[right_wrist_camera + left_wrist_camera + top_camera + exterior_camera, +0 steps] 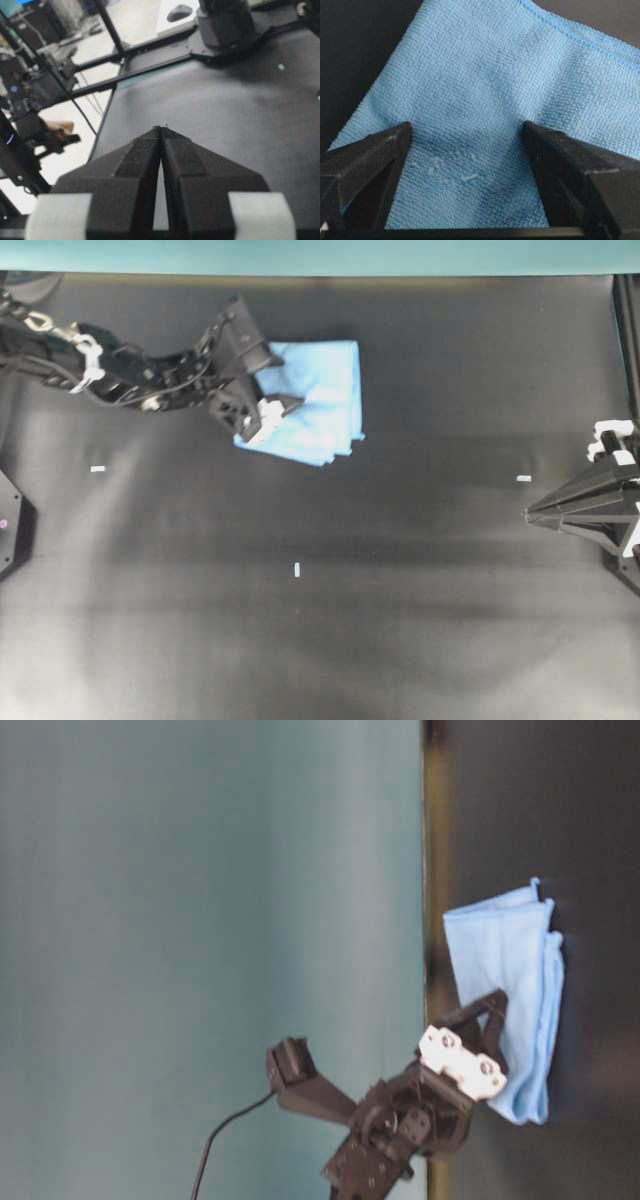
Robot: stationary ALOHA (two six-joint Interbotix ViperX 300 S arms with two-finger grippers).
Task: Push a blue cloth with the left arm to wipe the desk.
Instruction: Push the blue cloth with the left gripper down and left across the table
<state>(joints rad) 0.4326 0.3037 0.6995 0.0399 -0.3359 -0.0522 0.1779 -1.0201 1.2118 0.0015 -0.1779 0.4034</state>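
Blue cloth (pixel 490 100) sits under the wide-open left claw (pixel 268 388), fingers (pixel 365 155) on it. Press flat w/ both tips, then slide across desk (pixel 320 640); right claw (pixel 160 131) closed, idle.

In the overhead view the blue cloth (pixel 320 405) lies flat on the desk (pixel 320 620), toward its far edge and left of centre. The left arm (pixel 130 375) reaches in from the left, its left gripper (pixel 278 382) over the cloth's left part, one finger on each side there. The right gripper (pixel 530 512) sits well apart at the right edge, with a tape mark (pixel 523 478) just beside it.
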